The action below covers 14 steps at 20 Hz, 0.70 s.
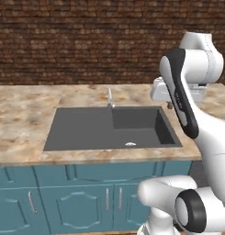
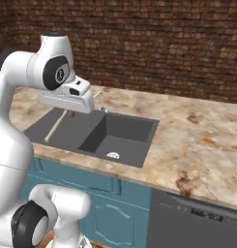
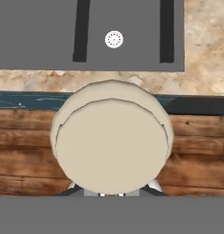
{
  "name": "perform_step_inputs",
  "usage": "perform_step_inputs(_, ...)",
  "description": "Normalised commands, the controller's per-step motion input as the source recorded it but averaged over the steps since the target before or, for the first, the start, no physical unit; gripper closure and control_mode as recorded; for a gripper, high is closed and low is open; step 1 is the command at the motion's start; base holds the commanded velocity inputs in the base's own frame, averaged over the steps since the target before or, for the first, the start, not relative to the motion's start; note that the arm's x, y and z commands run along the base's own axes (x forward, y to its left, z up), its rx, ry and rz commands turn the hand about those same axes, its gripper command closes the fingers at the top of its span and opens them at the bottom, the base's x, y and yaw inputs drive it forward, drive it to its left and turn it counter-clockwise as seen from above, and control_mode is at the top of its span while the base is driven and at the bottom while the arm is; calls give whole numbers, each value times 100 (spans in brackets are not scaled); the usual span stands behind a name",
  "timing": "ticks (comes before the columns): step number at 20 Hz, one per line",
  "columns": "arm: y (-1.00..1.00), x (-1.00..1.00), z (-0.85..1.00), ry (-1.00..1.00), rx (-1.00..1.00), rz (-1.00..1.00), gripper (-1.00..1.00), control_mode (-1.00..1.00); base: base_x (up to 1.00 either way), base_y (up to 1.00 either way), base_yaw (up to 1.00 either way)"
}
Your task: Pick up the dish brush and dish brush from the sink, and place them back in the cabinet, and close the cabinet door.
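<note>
Brick wall behind, speckled worktop (image 1: pixel 22 114) around the sink (image 1: pixel 81 131), drain (image 1: pixel 130 144) bare. You have the claw (image 3: pixel 111 194) clamped on a dish brush (image 3: pixel 111 141), its round cream head hanging over the worktop edge in the hand view; a pale handle (image 2: pixel 55 126) shows below the hand in the right view. Risk: the long brush swings and clips the faucet (image 1: pixel 110 98) or slips out of the grip during transit to the cabinet.

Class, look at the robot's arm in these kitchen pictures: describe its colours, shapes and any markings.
The arm is made of glossy white, rounded, tube-like segments. Dark grey to black bands and round caps mark its joints, including a dark disc with a small light mark on the upper joint. The hand housing is a white, boxy block. No cables are visible.
</note>
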Motion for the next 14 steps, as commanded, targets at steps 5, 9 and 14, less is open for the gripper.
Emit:
perform_step_inputs(5, 0, 0, 0, 0, 0, 0, 100, 100, -16, 24, 48)
perform_step_inputs(9, 0, 0, 0, 0, 0, 0, 100, 100, -1, 0, 49)
perform_step_inputs(14, 0, 0, 0, 0, 0, 0, 100, 100, 0, 0, 54)
